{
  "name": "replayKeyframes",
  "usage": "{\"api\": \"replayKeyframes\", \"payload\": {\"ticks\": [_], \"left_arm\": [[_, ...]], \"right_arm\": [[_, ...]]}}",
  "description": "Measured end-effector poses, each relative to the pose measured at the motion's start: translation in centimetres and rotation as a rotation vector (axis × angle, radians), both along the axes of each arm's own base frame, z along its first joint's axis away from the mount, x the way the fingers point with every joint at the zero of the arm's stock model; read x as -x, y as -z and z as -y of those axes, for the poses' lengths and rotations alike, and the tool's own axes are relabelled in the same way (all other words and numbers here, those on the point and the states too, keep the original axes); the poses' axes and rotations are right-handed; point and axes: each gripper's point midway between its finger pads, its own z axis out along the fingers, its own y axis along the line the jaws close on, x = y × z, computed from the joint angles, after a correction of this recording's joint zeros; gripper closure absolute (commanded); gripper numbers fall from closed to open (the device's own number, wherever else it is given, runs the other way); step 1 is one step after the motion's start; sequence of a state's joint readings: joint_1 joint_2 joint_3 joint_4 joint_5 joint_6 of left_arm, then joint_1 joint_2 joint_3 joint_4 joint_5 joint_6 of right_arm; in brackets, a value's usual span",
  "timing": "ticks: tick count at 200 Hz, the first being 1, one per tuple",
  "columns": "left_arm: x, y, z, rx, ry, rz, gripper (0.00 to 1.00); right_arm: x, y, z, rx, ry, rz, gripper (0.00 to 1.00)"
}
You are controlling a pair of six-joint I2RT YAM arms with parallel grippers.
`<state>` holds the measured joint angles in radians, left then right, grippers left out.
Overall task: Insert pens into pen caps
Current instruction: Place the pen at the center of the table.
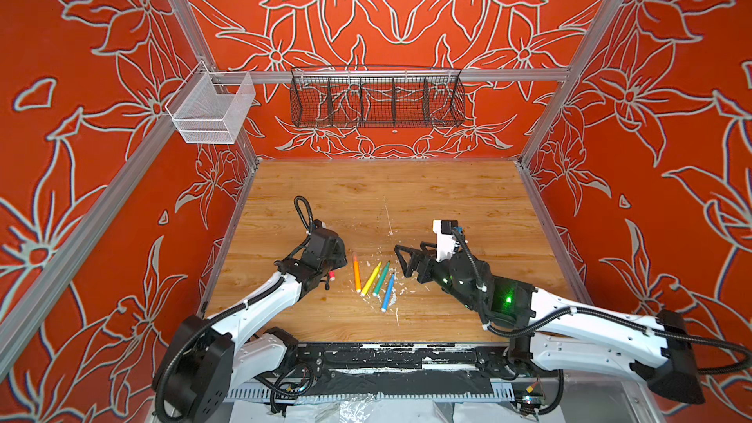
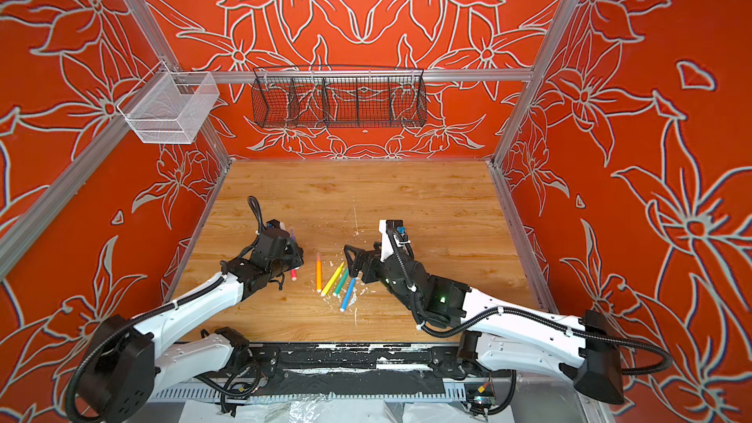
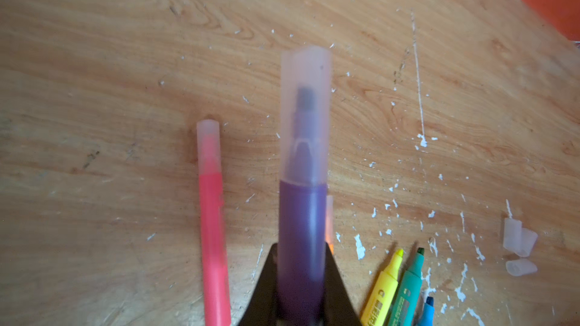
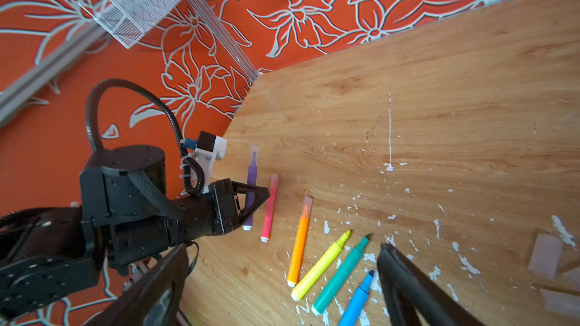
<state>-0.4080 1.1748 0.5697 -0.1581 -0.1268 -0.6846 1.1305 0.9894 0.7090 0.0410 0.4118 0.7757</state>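
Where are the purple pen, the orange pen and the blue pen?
purple pen point(image 3: 301, 230), left wrist view, middle of its purple barrel.
orange pen point(image 4: 299, 243), right wrist view, middle of barrel.
blue pen point(image 1: 388, 292), in a top view, middle of barrel.

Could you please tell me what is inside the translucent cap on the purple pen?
Through the cap, the tapered nose and dark felt tip of the purple pen show, blurred. The left gripper, shut on the pen, covers part of its barrel.

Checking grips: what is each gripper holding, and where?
The left gripper clamps the purple pen by its barrel, below the cap. The right gripper is open, empty.
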Motion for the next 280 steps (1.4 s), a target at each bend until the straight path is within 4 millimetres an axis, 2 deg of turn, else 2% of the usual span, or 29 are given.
{"api": "replayKeyframes", "payload": {"ticks": [57, 94, 198, 219, 250, 280], "left_arm": [[-0.4, 3.2, 1.4, 0.033, -0.008, -0.173, 1.00], [-0.5, 4.2, 1.4, 0.021, -0.020, -0.238, 1.00], [-0.2, 5.9, 1.2, -0.034, -0.031, -0.359, 0.98], [-0.3, 6.1, 1.3, -0.039, -0.031, -0.371, 0.94], [-0.3, 6.0, 1.3, -0.042, -0.028, -0.376, 0.82], [-0.1, 6.0, 1.3, -0.051, -0.017, -0.384, 0.78]], "right_arm": [[-0.9, 2.2, -0.3, 0.045, 0.024, -0.035, 0.06], [-1.3, 3.6, -0.7, 0.076, 0.020, -0.059, 0.07], [-1.3, 3.2, -0.7, 0.041, 0.019, -0.072, 0.08], [-1.3, 3.0, -0.6, 0.036, 0.022, -0.071, 0.09], [-1.3, 2.8, -0.6, 0.030, 0.021, -0.069, 0.09], [-1.2, 2.6, -0.5, 0.022, 0.015, -0.069, 0.09]]}}
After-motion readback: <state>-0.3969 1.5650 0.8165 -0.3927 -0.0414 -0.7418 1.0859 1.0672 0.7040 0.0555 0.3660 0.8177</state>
